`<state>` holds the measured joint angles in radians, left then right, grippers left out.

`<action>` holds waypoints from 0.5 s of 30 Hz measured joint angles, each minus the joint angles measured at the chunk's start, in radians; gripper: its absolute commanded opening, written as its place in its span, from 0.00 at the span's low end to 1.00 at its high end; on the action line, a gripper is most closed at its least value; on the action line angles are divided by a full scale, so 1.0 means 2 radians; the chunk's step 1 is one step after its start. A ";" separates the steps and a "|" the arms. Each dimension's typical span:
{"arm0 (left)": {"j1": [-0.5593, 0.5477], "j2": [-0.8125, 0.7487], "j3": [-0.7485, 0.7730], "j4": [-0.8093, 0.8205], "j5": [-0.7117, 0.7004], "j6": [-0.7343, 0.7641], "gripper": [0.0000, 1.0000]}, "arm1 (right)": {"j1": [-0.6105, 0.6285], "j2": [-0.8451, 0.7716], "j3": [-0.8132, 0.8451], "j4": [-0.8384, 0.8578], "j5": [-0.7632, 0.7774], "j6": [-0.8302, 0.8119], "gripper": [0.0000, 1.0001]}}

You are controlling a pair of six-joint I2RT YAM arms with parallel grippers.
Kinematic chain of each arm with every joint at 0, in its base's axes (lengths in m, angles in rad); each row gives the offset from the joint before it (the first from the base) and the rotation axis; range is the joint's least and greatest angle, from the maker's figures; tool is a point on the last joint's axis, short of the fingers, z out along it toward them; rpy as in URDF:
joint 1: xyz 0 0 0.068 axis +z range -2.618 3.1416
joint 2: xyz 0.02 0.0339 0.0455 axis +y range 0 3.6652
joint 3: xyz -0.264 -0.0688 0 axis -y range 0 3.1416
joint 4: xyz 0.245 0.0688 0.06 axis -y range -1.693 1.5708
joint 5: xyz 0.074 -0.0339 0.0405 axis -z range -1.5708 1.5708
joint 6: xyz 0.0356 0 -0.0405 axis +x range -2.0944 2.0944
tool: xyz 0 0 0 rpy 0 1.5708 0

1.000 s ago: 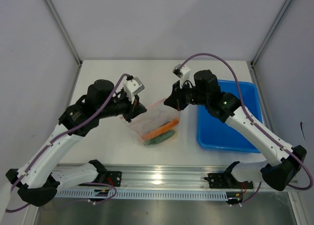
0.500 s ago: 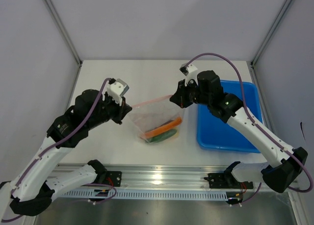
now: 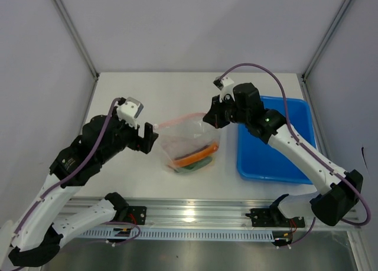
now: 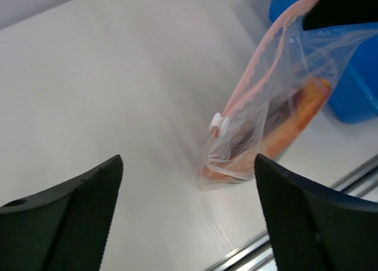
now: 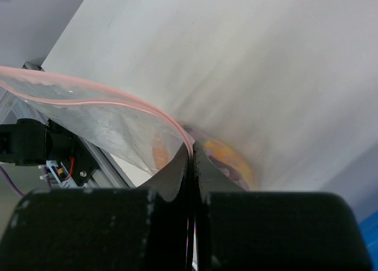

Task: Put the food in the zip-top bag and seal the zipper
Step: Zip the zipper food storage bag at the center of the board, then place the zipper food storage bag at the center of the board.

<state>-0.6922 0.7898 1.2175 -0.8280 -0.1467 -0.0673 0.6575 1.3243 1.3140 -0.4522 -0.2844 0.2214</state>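
- The white counter carries everything. Only the top view shows all of it.
- The blue tray lies at 3 o'clock from the bag, just beside it. The left wrist view catches only a blue corner behind the bag.
- The zip-top bag sits mid-counter with its bottom on the surface. Its top edge is raised between the two arms.
- The food is inside the bag. From above, an orange piece lies over the green cucumber. The left wrist view shows the orange piece and a darker brown piece through the plastic, but no green.
- The left gripper stands at 9 o'clock from the bag, jaws spread wide and holding nothing. Its own camera shows bare counter between the fingers, with the bag apart from them.
- The right gripper is at the bag's 1 o'clock corner. Its own camera shows the gripper pinched tight on the zipper.
- The zipper runs as a pink strip from that grip down to a small white slider at the far end. The right wrist view does not show the slider.
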 measured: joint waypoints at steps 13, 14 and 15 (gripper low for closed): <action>0.000 -0.073 -0.033 0.108 -0.041 -0.005 0.99 | -0.017 0.043 0.018 0.017 0.019 0.012 0.00; 0.000 -0.077 -0.038 0.118 -0.034 -0.005 1.00 | -0.021 0.047 0.018 0.020 0.020 0.016 0.00; 0.000 -0.081 -0.045 0.127 -0.025 -0.005 1.00 | -0.026 0.051 0.018 0.024 0.021 0.019 0.00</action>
<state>-0.6914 0.6270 1.1278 -0.5743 -0.1974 -0.0780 0.6052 1.4265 1.3499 -0.4049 -0.2424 0.2588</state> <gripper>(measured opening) 0.994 0.009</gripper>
